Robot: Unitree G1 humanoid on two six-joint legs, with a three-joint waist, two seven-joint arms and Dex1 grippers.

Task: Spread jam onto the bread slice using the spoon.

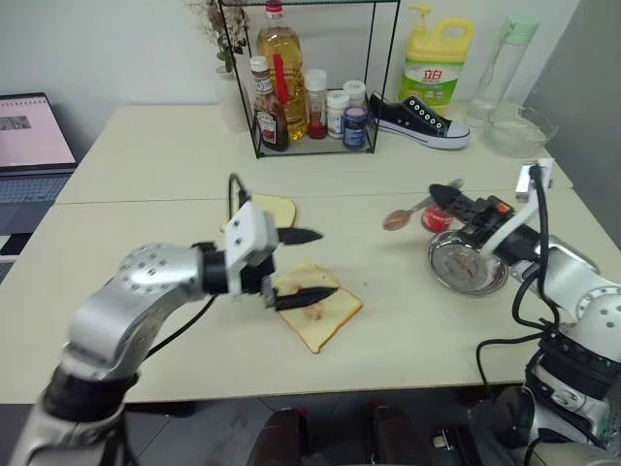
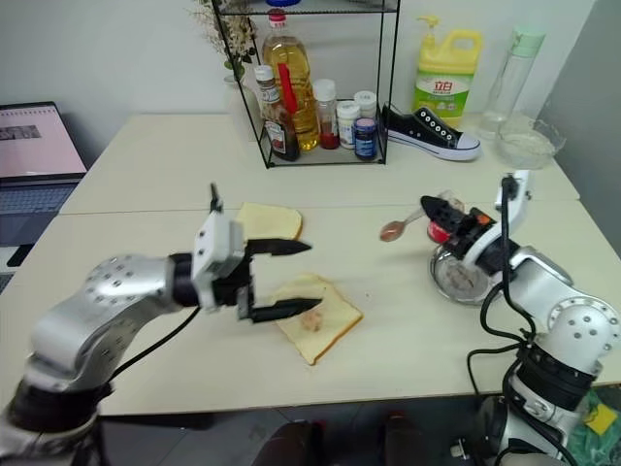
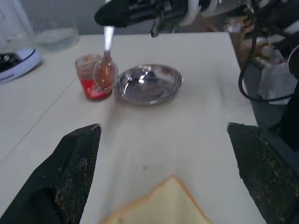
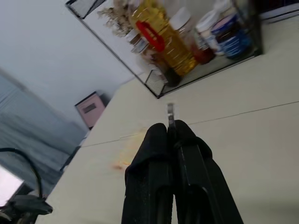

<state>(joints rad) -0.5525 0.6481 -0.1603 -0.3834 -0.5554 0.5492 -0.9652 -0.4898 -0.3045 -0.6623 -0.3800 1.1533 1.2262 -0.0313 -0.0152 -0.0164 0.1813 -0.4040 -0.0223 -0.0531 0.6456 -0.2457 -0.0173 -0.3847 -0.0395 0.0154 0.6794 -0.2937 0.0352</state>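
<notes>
The bread slice (image 1: 325, 318) lies on the near table with a small blob of jam (image 1: 312, 311) on it. My left gripper (image 1: 312, 264) hovers open over the slice's far-left part, one finger above it and one across it. To the right, my right gripper (image 1: 444, 193) is shut on the spoon (image 1: 408, 212), held in the air. The spoon's bowl (image 3: 103, 74) is smeared red-brown and hangs to the left of a small red jam jar (image 3: 91, 83). A sliver of the spoon's handle (image 4: 170, 112) sticks out between the right fingers (image 4: 154, 154).
A round steel dish (image 1: 469, 267) sits under the right arm. A second bread slice (image 1: 272, 207) lies behind the left gripper. A wire rack of bottles (image 1: 306, 97), a sneaker (image 1: 422, 121), a yellow jug (image 1: 439, 63) and a glass bowl (image 1: 519, 131) line the back. A laptop (image 1: 29, 141) stands far left.
</notes>
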